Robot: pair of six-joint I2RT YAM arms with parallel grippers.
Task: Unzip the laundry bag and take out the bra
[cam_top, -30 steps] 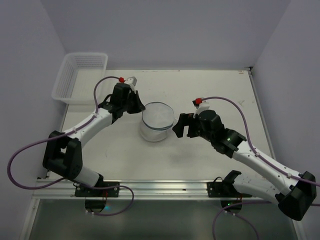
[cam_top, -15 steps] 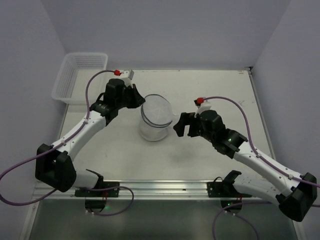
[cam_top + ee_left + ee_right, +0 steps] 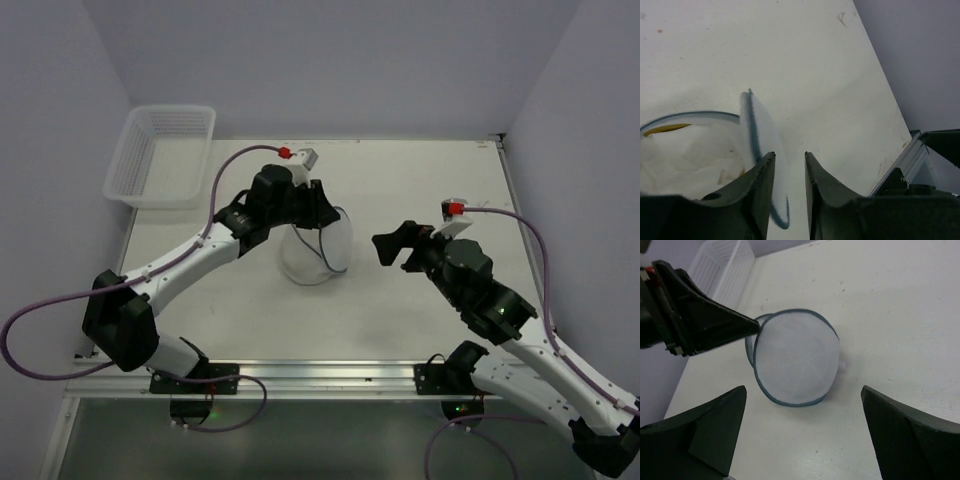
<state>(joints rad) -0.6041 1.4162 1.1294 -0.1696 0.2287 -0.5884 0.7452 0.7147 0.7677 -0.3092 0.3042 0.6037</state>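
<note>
The laundry bag (image 3: 312,262), a round white mesh pouch with a dark blue zipper rim, sits at the table's middle. Its lid (image 3: 795,360) stands upright, swung open toward the right. My left gripper (image 3: 320,212) is over the bag's top, its jaws nearly closed with the lid's rim (image 3: 762,130) beside them. Pale crumpled fabric (image 3: 685,155) with a yellow strip shows inside the open pouch. My right gripper (image 3: 392,250) is wide open and empty, right of the bag and apart from it, facing the lid.
A white slatted plastic basket (image 3: 160,150) stands at the table's far left corner; it also shows in the right wrist view (image 3: 725,275). A metal rail (image 3: 320,375) runs along the near edge. Walls close in behind and on both sides.
My left gripper swung from the bag's left side across to its top right, and the lid flipped up and open. My right gripper drew back to the right.
</note>
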